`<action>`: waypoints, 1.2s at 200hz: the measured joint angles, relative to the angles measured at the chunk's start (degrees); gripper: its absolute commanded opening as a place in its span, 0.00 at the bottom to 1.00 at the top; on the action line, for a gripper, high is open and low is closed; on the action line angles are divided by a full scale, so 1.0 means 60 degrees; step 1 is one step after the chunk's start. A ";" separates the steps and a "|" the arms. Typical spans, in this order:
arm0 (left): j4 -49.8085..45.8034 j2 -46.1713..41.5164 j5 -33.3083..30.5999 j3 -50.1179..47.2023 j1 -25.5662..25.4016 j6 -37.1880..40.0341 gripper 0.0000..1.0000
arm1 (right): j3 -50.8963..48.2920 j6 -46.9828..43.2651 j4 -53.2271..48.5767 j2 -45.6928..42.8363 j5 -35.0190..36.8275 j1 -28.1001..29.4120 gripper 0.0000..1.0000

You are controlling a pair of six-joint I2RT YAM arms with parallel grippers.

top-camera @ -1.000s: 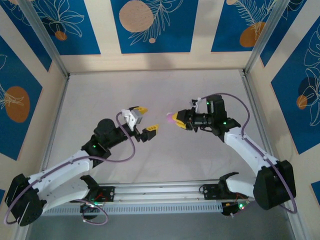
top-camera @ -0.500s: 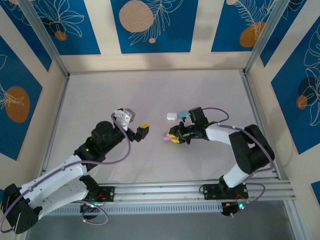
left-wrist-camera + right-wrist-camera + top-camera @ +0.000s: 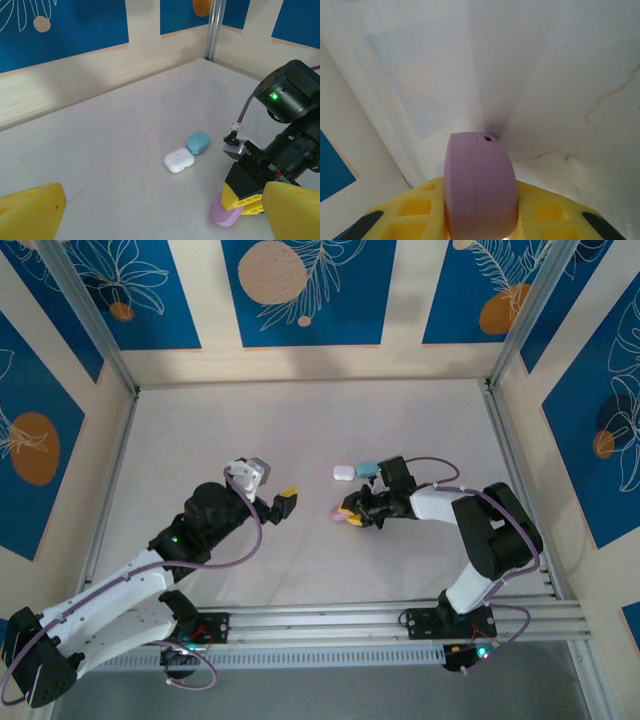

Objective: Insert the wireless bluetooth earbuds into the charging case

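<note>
Pale table [image 3: 100,125], white case [image 3: 179,160] beside teal case [image 3: 198,142]

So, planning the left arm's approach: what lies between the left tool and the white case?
Only bare table, from the left tool to the white case, seen in the left wrist view.

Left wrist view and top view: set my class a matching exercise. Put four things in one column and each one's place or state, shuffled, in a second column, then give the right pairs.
Things
1. pink case
2. white case
3. teal case
4. left gripper

Places or states
A. wide open, holding nothing
B. lying on the table, the farther of two in the left wrist view
C. held in the right gripper
D. lying on the table, the nearer of two

Pairs: 1-C, 2-D, 3-B, 4-A
</note>
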 measured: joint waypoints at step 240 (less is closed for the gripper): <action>0.1741 0.3741 -0.3016 -0.0838 0.4360 -0.0127 1.00 | -0.2259 -0.8776 0.2106 -0.3053 0.5894 -0.3147 0.77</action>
